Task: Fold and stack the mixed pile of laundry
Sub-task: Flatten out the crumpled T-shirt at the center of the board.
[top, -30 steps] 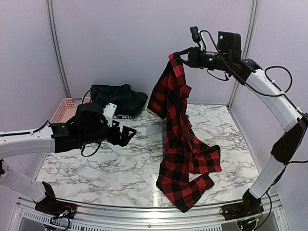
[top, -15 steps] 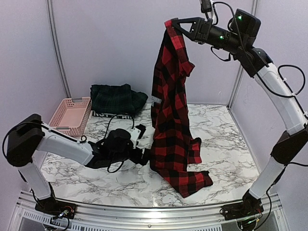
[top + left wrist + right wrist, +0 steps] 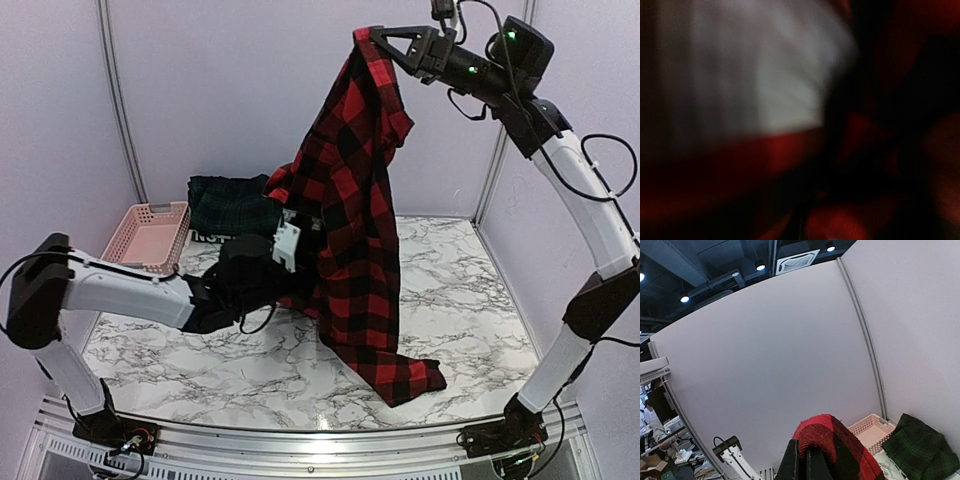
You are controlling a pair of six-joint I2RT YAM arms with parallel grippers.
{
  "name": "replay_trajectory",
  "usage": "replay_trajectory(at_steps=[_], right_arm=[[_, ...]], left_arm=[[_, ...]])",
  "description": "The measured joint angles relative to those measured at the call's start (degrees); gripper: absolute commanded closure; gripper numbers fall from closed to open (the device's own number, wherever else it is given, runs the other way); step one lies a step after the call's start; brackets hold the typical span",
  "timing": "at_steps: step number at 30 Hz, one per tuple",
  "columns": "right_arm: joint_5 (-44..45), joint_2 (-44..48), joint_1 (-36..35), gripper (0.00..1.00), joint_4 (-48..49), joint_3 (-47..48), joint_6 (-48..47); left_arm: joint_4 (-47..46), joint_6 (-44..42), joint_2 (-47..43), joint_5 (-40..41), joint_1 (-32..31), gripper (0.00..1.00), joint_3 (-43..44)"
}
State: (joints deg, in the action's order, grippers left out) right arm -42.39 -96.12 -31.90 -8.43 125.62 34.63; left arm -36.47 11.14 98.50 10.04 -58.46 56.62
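Shirt not folded yet: your right gripper [image 3: 368, 38] pinches the checked shirt [image 3: 355, 220] aloft, left gripper [image 3: 290, 280] jaws hidden in cloth, green plaid piece [image 3: 235, 205] folded beside the basket [image 3: 150, 211]

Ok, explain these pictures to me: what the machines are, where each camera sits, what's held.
Two robot arms stand at the near edge of a marble table. The wide picture comes from a camera above and behind them; the other two from cameras on their wrists. The right gripper is shut on a red-and-black checked shirt, held high so only its bottom end rests on the table. The left gripper is at the shirt's edge; its blurred view shows mostly red cloth, so no grip is certain. Behind lie a dark green plaid piece and a pink basket.
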Motion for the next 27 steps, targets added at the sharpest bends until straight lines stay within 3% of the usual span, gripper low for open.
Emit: replay_trajectory(at_steps=[8, 9, 10, 11, 12, 14, 16, 20, 25, 27], right_arm=[[1.6, 16.0, 11.2, 1.00, 0.7, -23.7, 0.9], [1.6, 18.1, 11.7, 1.00, 1.0, -27.8, 0.8], [1.4, 19.9, 12.0, 1.00, 0.8, -31.4, 0.6], [1.3, 21.5, 12.3, 1.00, 0.4, -34.9, 0.4], [1.1, 22.6, 12.7, 1.00, 0.0, -37.9, 0.2], [1.1, 23.7, 13.8, 1.00, -1.0, -42.5, -0.4], [1.1, 23.8, 14.4, 1.00, -2.6, -44.7, -0.7], [1.1, 23.7, 14.6, 1.00, -3.6, -45.5, -1.2], [1.1, 23.8, 14.6, 1.00, -3.7, -45.0, -1.7], [1.1, 23.8, 14.6, 1.00, -3.9, -44.7, -1.8]], left_arm=[[21.1, -8.5, -30.2, 3.0, 1.6, 1.00, -2.4], [24.4, -9.3, -33.0, 3.1, 1.3, 0.96, -2.0], [27.2, -9.8, -35.2, 3.1, 1.1, 0.75, -2.0], [30.0, -10.0, -36.9, 3.2, 1.0, 0.46, -2.1], [32.2, -10.0, -37.9, 3.4, 0.9, 0.30, -2.6], [34.8, -9.0, -38.1, 3.8, 0.7, 0.16, -4.4], [35.2, -7.5, -35.5, 4.1, 0.7, 0.07, -7.7], [33.7, -6.3, -21.5, 3.6, 0.7, 0.06, -9.7], [33.3, -8.8, -0.2, 1.7, 0.4, 0.02, -1.2], [33.3, -10.3, 5.8, 1.3, 0.0, 0.05, 3.6]])
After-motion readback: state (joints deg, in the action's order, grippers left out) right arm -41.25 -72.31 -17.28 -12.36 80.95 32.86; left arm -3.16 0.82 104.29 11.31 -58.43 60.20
